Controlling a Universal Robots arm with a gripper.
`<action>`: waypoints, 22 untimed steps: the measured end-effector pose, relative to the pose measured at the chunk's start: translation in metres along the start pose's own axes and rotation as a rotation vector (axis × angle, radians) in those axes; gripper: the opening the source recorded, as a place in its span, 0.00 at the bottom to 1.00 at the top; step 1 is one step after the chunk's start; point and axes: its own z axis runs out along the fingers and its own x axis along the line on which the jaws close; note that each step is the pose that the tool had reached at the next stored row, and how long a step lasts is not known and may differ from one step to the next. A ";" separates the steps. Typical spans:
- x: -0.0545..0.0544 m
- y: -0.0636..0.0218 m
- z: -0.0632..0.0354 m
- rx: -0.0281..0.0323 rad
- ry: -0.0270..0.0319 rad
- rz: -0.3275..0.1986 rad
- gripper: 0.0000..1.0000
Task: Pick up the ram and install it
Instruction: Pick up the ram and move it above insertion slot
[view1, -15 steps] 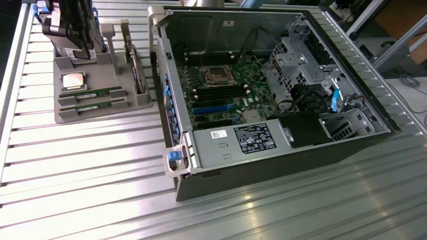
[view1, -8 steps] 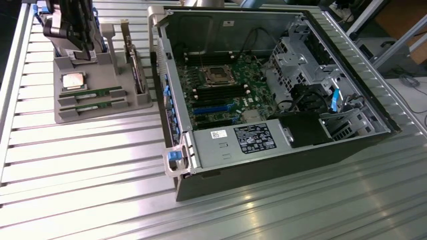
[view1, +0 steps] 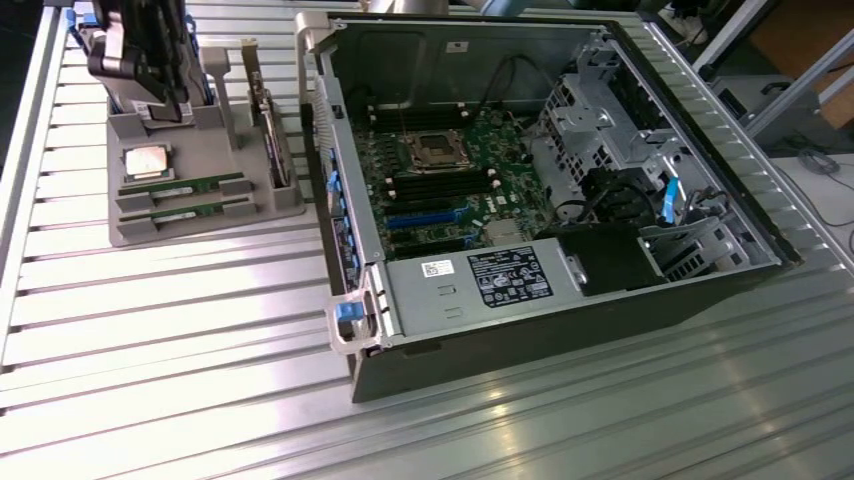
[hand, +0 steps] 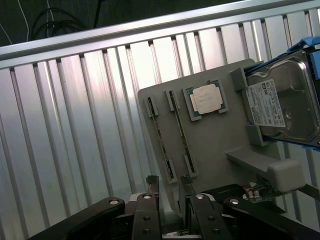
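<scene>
In the grey holder two ram sticks sit slotted (processor beside them); the gripper hovers open, empty.

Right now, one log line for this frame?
phase: pre-grasp | gripper: open, above holder | ram: both sticks in holder, none gripped | case: open

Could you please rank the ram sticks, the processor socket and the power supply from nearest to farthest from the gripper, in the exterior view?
1. ram sticks, on the grey holder by the gripper.
2. processor socket, midway in the case.
3. power supply, case's near end.
</scene>
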 end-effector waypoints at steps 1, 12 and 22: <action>0.000 0.0000 0.0004 0.0000 0.0000 0.000 0.30; 0.000 -0.0002 0.0032 0.0000 0.0000 0.000 0.30; 0.001 -0.0004 0.0066 0.0000 0.0000 0.000 0.30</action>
